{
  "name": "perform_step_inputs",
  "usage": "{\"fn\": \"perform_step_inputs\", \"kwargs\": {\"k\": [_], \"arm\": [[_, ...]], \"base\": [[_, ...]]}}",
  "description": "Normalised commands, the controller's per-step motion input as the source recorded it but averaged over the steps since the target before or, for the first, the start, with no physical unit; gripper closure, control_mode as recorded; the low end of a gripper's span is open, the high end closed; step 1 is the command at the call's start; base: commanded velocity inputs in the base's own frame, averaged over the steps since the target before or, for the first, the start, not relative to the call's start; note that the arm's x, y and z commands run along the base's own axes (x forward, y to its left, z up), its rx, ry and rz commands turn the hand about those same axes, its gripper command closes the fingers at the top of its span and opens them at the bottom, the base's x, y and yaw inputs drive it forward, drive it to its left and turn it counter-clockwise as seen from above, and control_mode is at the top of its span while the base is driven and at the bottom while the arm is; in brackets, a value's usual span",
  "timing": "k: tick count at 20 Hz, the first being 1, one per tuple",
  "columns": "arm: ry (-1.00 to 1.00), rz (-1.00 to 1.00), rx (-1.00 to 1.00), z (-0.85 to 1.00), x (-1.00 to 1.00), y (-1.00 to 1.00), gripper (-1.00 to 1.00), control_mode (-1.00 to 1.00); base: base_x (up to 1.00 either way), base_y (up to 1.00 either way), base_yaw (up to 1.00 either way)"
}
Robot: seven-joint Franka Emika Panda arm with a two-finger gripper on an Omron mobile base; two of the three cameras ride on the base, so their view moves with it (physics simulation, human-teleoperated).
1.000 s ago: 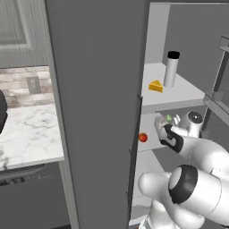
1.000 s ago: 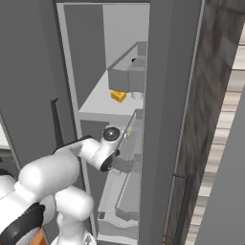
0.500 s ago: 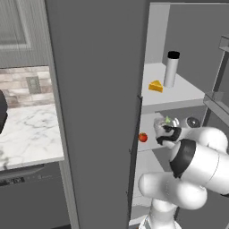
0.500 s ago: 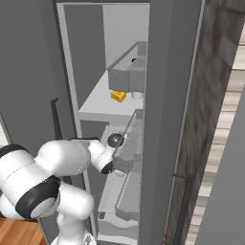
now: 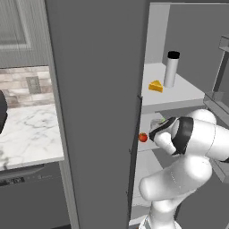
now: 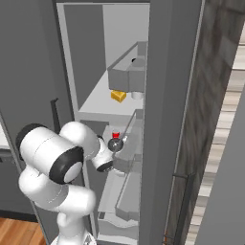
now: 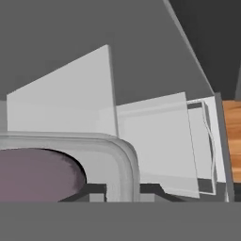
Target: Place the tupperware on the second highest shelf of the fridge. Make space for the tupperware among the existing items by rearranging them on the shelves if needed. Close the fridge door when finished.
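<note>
My gripper (image 5: 156,130) reaches into the open fridge (image 5: 188,49) in the space under the shelf (image 5: 179,96) that bears the yellow cheese wedge (image 5: 155,86) and the tall silver cylinder (image 5: 171,69). It is shut on the tupperware (image 7: 124,160), whose rounded grey rim and dark food sit close in the hand view; a green sprig (image 5: 162,121) shows by the hand. A small red tomato (image 5: 142,137) rests just left of the gripper on the lower shelf (image 5: 145,147). In the right base view the gripper (image 6: 115,146) sits below a small red item (image 6: 115,135).
The dark fridge door (image 5: 96,112) on the left is closed. Clear door bins (image 5: 219,96) flank the arm on the right. A marble counter (image 5: 27,134) lies beyond the door. Wood floor (image 7: 231,141) shows past the fridge's pale walls.
The arm's elbow and upper links have swung round in front of the fridge. The hand with the tupperware has shifted slightly left, staying at the same shelf level.
</note>
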Motion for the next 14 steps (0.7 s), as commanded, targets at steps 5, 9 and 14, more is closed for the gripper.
{"fn": "perform_step_inputs", "kwargs": {"k": [5, 9, 14], "arm": [[-0.01, 0.0, 0.0, -0.01, 0.53, -0.15, 1.0, -1.0], [-0.03, 0.0, 0.0, 0.0, 0.49, -0.16, -1.0, -1.0], [-0.09, 0.0, 0.0, 0.0, 0.18, -0.05, -1.0, -1.0]], "base": [[0.0, 0.0, 0.0], [0.0, 0.0, 0.0], [0.0, 0.0, 0.0]]}}
